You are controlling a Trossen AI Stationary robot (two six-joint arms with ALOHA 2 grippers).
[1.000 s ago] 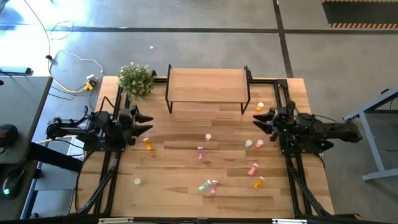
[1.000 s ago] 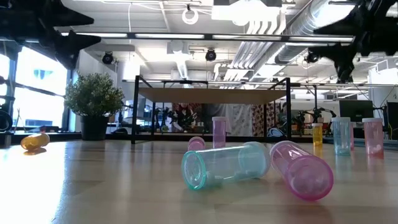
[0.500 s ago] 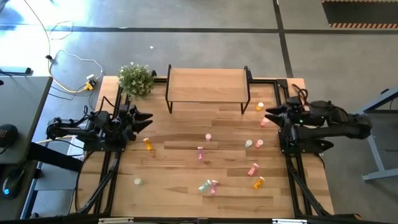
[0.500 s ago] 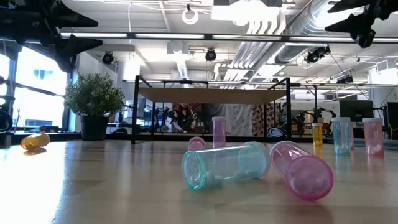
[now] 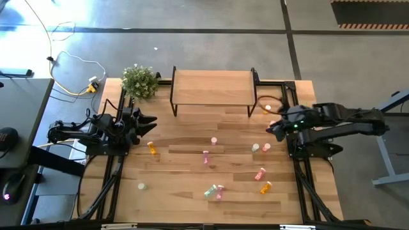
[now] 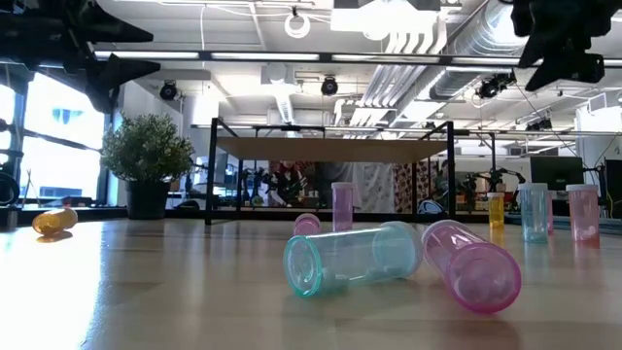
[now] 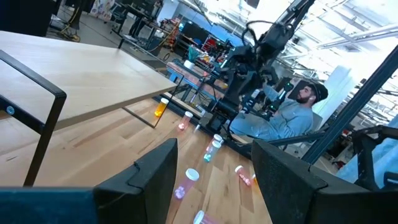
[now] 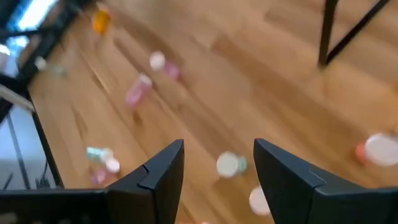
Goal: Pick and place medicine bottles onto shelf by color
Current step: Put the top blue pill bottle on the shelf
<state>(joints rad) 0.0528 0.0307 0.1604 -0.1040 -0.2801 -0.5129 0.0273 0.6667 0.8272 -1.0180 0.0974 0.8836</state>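
Note:
Several small medicine bottles lie or stand scattered on the wooden table: an orange one point(image 5: 152, 148), pink ones point(image 5: 214, 140) point(image 5: 206, 156), a white-capped green one point(image 5: 255, 147), and a green point(image 6: 350, 261) and pink point(image 6: 471, 267) pair lying on their sides near the front. The shelf point(image 5: 213, 89) stands on its black legs at the far middle with nothing on its board. My left gripper point(image 5: 152, 126) hovers open at the left, pointing level toward the right. My right gripper point(image 5: 269, 130) hangs open at the right, tipped down over the white-capped green bottle point(image 8: 229, 164); nothing is between its fingers.
A potted plant point(image 5: 139, 82) stands at the table's far left corner, beside the shelf. An orange bottle point(image 5: 267, 110) stands by the shelf's right leg. Black frame rails run along both table sides. A person point(image 7: 292, 115) sits beyond the table's right side.
My right gripper has tipped from level to slanting down at the table near the right-hand bottles, staying open. No bottle has moved.

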